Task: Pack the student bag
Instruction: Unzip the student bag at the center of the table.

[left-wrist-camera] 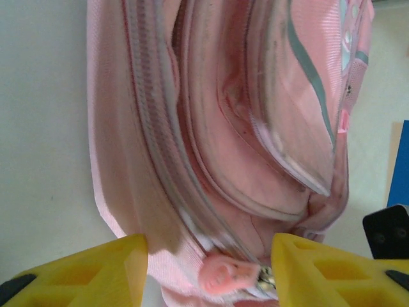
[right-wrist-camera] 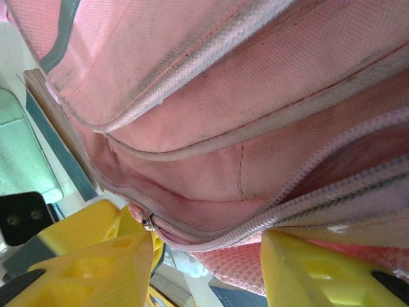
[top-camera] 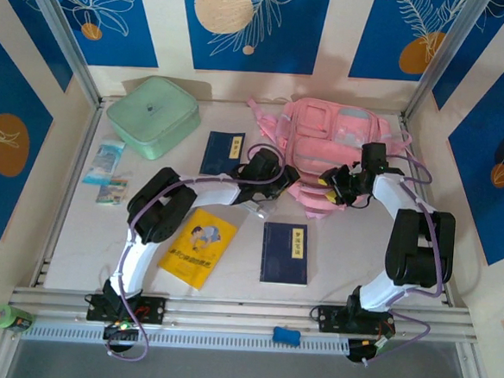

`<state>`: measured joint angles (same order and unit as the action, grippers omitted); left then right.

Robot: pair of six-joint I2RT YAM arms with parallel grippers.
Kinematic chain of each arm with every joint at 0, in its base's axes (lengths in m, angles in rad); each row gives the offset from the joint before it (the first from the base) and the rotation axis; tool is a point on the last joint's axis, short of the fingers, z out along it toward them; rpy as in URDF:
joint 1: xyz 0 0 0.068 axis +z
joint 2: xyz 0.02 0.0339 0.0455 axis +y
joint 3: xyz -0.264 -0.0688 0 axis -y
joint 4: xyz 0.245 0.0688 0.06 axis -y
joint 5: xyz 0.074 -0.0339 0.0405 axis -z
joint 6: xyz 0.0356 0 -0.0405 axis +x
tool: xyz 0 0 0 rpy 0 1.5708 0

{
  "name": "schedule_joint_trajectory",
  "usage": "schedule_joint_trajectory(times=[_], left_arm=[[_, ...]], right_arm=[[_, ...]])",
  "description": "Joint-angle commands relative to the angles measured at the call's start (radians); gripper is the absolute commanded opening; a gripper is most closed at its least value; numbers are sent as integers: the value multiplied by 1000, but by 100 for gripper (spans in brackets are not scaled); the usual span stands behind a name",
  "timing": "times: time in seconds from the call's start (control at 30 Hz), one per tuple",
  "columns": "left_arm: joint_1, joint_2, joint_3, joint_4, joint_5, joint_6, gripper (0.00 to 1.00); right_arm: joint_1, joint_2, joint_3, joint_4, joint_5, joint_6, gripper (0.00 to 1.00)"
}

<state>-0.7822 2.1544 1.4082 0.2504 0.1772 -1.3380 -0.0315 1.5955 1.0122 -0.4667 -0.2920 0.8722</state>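
While the overhead view gives me the soft pink backpack [top-camera: 329, 134] lying at the back of the white table [top-camera: 351, 256] between both arms, the wrist cameras bring out its woven cloth and ribbed zips. My left gripper [left-wrist-camera: 209, 256] stands apart around the backpack's lower edge, gripping nothing; my right gripper [right-wrist-camera: 208, 246] likewise straddles a zip seam, jaws apart. A rounded pink zip pull [left-wrist-camera: 227, 275] sits between the left fingers

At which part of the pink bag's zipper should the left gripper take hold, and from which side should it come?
Probably the rounded pink zip pull at the student bag's edge nearest the left gripper. It sticks out from the fabric as a small tab, between the open yellow fingers. Come straight in from that edge, where nothing covers it.
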Motion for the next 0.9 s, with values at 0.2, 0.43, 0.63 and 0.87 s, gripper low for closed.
schedule_joint_trajectory(times=[0.2,0.43,0.63,0.87], left_arm=[[-6,15,44,88,32,18,45],[-6,4,37,92,40,37,39],[-6,-18,54,29,36,90,37],[-7,-34,60,-34,38,125,35]], right_arm=[[7,11,-6,0,7,1,48],[7,4,-11,-1,17,-1,47],[5,4,-20,-1,20,-3,47],[5,6,-24,-1,25,-6,47]])
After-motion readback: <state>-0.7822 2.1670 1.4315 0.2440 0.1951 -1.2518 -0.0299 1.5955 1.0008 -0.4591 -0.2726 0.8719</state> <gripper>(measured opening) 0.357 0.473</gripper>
